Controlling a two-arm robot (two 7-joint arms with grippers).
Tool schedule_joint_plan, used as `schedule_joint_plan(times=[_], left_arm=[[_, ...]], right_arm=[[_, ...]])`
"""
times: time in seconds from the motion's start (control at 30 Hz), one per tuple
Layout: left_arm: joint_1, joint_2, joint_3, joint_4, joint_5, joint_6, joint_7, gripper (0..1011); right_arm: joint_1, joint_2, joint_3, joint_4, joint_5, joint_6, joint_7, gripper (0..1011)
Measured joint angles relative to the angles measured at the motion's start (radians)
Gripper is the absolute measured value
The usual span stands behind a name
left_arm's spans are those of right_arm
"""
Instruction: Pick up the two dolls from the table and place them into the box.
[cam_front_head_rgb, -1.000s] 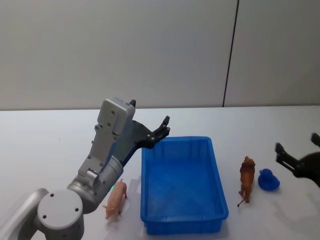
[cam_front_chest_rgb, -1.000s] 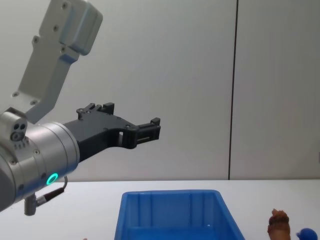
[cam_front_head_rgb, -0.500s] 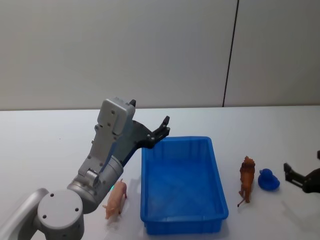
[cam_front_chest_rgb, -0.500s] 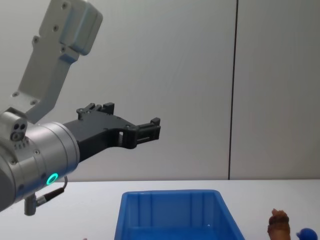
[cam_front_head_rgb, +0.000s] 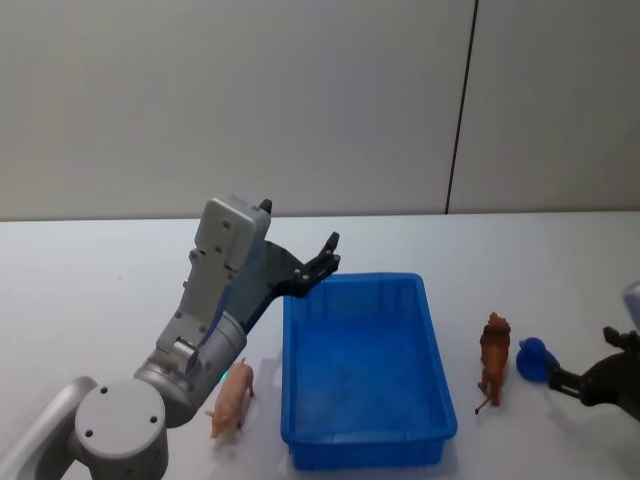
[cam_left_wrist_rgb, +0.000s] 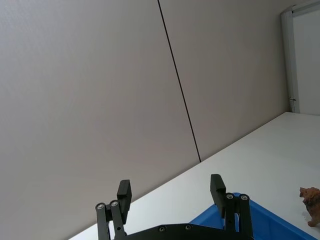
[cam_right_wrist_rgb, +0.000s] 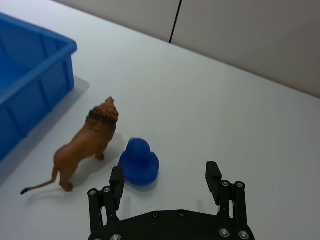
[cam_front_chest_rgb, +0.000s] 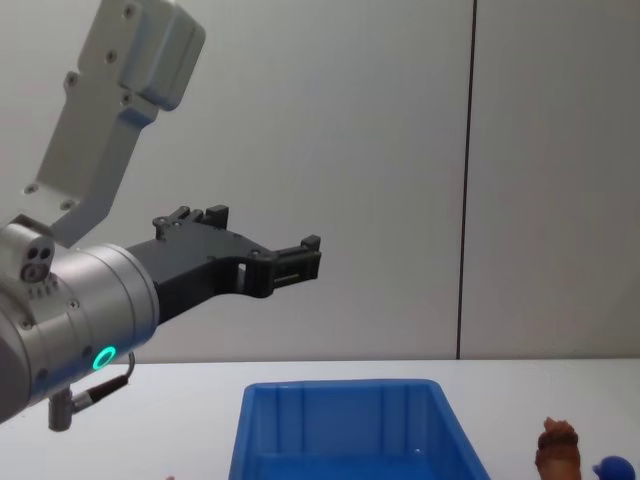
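Nothing is done yet, by my judgement: both dolls are on the table (cam_front_head_rgb: 90, 290) and neither is in the box (cam_front_head_rgb: 366, 447). Nearest, on the left, the pink pig (cam_front_head_rgb: 232, 397) is just beside the box's left wall. Near on the right, the right gripper (cam_right_wrist_rgb: 165, 175) is low over the table, its fingers spread with nothing between them, pointed at a blue duck (cam_right_wrist_rgb: 139, 162). The brown lion (cam_right_wrist_rgb: 89, 144) stands just left of the duck, between it and the box. Farther off, the left gripper (cam_left_wrist_rgb: 170, 186) hangs raised by the box's far left corner, fingers apart and empty. What is left is the whole job: grasp the lion and the pig and put each in the box. The duck seems no part of the task.
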Motion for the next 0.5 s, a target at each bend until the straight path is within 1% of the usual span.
schedule_joint_plan(times=[0.2, 0.3, 0.5], left_arm=[[0.000, 0.000, 0.000, 0.000, 0.000, 0.000, 0.000, 1001], [0.000, 0.000, 0.000, 0.000, 0.000, 0.000, 0.000, 1001], [0.000, 0.000, 0.000, 0.000, 0.000, 0.000, 0.000, 1001]], right_arm=[[0.037, -0.024, -0.017, 0.060, -0.038, 0.022, 0.004, 1001], [0.053, -0.035, -0.024, 0.085, -0.049, 0.026, 0.009, 1001], [0.103, -0.070, -0.045, 0.159, -0.079, 0.029, 0.028, 1001]])
